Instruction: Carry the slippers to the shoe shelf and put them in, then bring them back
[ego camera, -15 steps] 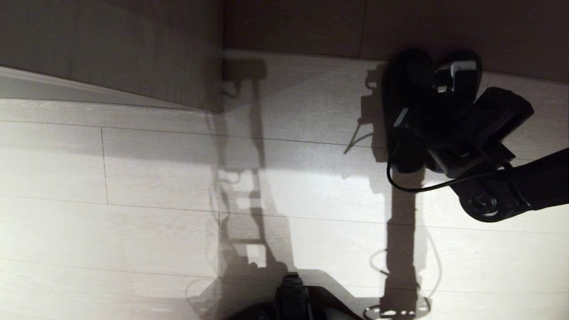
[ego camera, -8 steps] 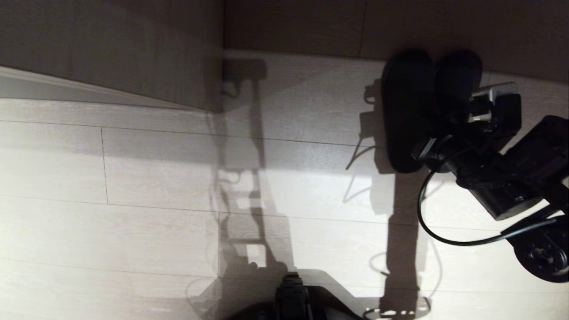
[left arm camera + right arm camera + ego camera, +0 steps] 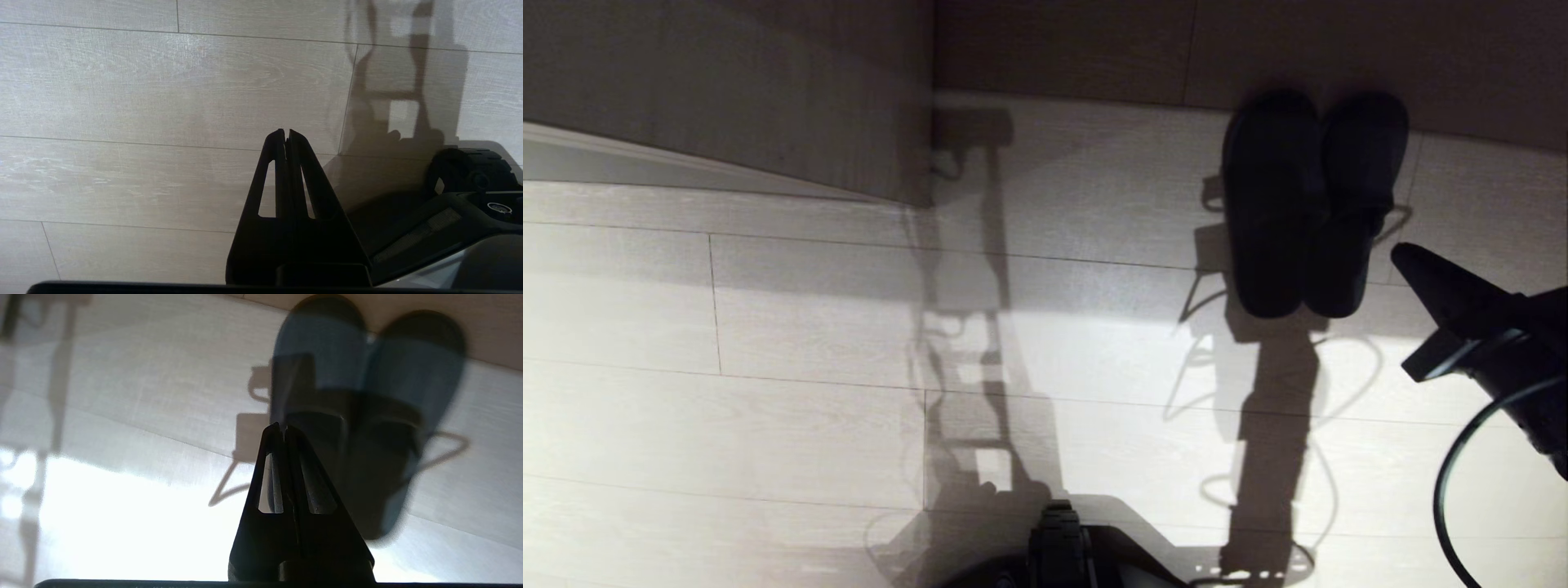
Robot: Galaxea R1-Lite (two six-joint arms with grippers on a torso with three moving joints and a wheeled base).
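Note:
The dark slippers (image 3: 1270, 204) lie side by side on the pale floor at the far right, toes against a beige wood-grain panel (image 3: 1062, 49). I cannot tell whether that panel belongs to the shoe shelf. My right gripper (image 3: 1398, 255) hovers just right of the pair and nearer to me, shut and empty, touching nothing. In the right wrist view its shut tips (image 3: 284, 426) point at the slippers (image 3: 408, 375) from a short way off. My left gripper (image 3: 285, 131) hangs parked over bare floor, shut and empty.
A taller beige panel (image 3: 727, 90) juts forward on the left, with a pale strip (image 3: 605, 155) along its foot and a corner at the middle. My base (image 3: 1058, 547) shows at the near edge. A black cable (image 3: 1450, 482) loops under the right arm.
The right arm has drawn back from over the slippers, to the right and toward me, still shut. The pair is now uncovered and lies where it was.

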